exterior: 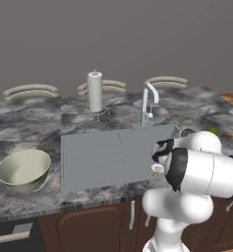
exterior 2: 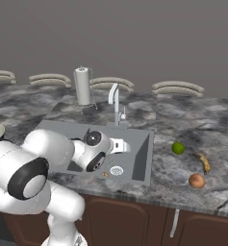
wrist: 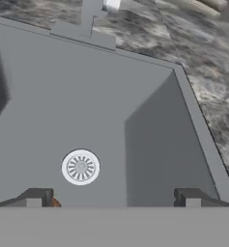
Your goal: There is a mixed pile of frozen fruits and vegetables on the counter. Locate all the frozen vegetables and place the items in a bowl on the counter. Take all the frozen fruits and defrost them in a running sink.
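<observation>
The two-finger gripper is spread wide above the matt grey rectangular sink; the small orange-brown lump beside one fingertip could be knocked if lowered carelessly.

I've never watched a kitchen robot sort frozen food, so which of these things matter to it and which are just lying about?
For the job:
bowl
sink
lime-green ball
reddish-brown lump
orange-brown lump in the sink
open hand

Lying about:
paper towel roll
banana
curved plates

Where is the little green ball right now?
In the right base view, the lime-green ball sits on the counter right of the sink.
</observation>
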